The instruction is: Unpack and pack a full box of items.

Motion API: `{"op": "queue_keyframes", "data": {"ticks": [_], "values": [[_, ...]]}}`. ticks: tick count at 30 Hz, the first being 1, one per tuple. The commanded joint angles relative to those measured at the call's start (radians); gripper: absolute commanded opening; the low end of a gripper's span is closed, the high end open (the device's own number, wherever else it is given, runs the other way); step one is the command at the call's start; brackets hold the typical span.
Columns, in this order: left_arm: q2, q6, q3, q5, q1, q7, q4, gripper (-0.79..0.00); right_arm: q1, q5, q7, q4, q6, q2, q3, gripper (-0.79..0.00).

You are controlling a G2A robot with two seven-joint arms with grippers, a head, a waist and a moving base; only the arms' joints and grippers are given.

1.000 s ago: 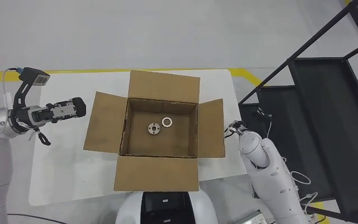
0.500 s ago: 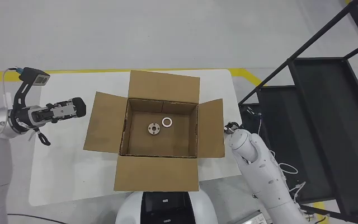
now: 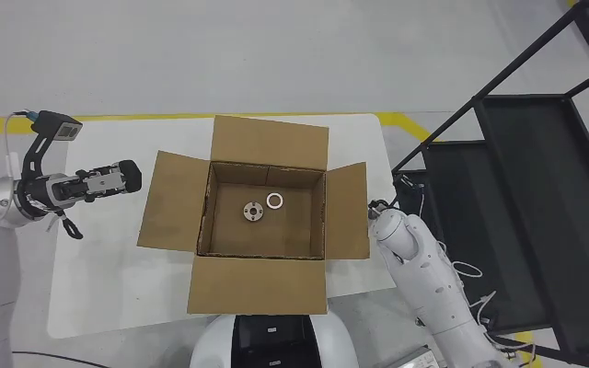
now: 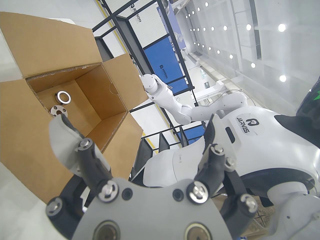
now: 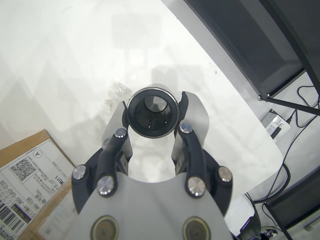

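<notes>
An open cardboard box [image 3: 270,141] stands in the middle of the white table [image 3: 101,276]. On its floor lie a metal flange [image 3: 252,212] and a silver ring [image 3: 274,200]; the left wrist view shows the same ring [image 4: 63,96] and flange [image 4: 58,111]. My left gripper [image 3: 129,177] hangs open and holds nothing, to the left of the box. My right gripper [image 5: 153,101] is shut on a black cylindrical bearing [image 5: 153,113] over the table, just right of the box's right flap [image 3: 348,210].
A small clear plastic scrap [image 5: 116,92] lies on the table beyond the bearing. The labelled box flap [image 5: 30,166] is close beside my right gripper. A black metal rack [image 3: 515,175] stands past the table's right edge, with cables on the floor.
My right arm has shifted a little to the left, closer to the box's right flap. The left arm and the items in the box have not moved.
</notes>
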Motion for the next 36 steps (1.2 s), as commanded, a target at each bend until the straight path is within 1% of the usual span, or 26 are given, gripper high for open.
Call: {"op": "queue_keyframes", "data": {"ticks": [1, 4, 7, 11, 14, 17, 19, 21, 23, 26, 28, 29, 33, 36], "values": [[0.000, 0.000, 0.000, 0.000, 0.000, 0.000, 0.000, 0.000, -0.004, 0.006, 0.001, -0.005, -0.003, 0.000, 0.007, 0.000], [0.000, 0.000, 0.000, 0.000, 0.000, 0.000, 0.000, 0.000, -0.021, 0.019, 0.003, -0.032, -0.013, 0.002, 0.031, 0.000], [0.000, 0.000, 0.000, 0.000, 0.000, 0.000, 0.000, 0.000, -0.055, 0.033, -0.017, -0.094, -0.019, 0.005, 0.069, 0.000], [0.000, 0.000, 0.000, 0.000, 0.000, 0.000, 0.000, 0.000, -0.136, 0.083, -0.067, -0.242, -0.046, 0.006, 0.133, 0.000], [0.000, 0.000, 0.000, 0.000, 0.000, 0.000, 0.000, 0.000, -0.200, 0.127, -0.158, -0.356, -0.081, 0.003, 0.186, 0.000], [0.000, 0.000, 0.000, 0.000, 0.000, 0.000, 0.000, 0.000, -0.252, 0.187, -0.267, -0.462, -0.147, -0.006, 0.219, 0.000], [0.000, 0.000, 0.000, 0.000, 0.000, 0.000, 0.000, 0.000, -0.283, 0.213, -0.339, -0.523, -0.211, -0.011, 0.223, 0.000], [0.000, 0.000, 0.000, 0.000, 0.000, 0.000, 0.000, 0.000, -0.309, 0.221, -0.379, -0.572, -0.277, -0.014, 0.207, 0.000], [0.000, 0.000, 0.000, 0.000, 0.000, 0.000, 0.000, 0.000, -0.326, 0.191, -0.396, -0.618, -0.338, -0.015, 0.179, 0.000], [0.000, 0.000, 0.000, 0.000, 0.000, 0.000, 0.000, 0.000, -0.335, 0.101, -0.388, -0.681, -0.408, -0.012, 0.120, 0.000], [0.000, 0.000, 0.000, 0.000, 0.000, 0.000, 0.000, 0.000, -0.333, 0.024, -0.354, -0.717, -0.444, -0.009, 0.070, 0.000], [0.000, 0.000, 0.000, 0.000, 0.000, 0.000, 0.000, 0.000, -0.332, -0.016, -0.334, -0.731, -0.442, -0.008, 0.046, 0.000], [0.000, 0.000, 0.000, 0.000, 0.000, 0.000, 0.000, 0.000, -0.304, -0.133, -0.199, -0.793, -0.445, -0.006, -0.078, 0.000], [0.000, 0.000, 0.000, 0.000, 0.000, 0.000, 0.000, 0.000, -0.259, -0.225, -0.008, -0.787, -0.448, -0.005, -0.188, 0.000]]}}
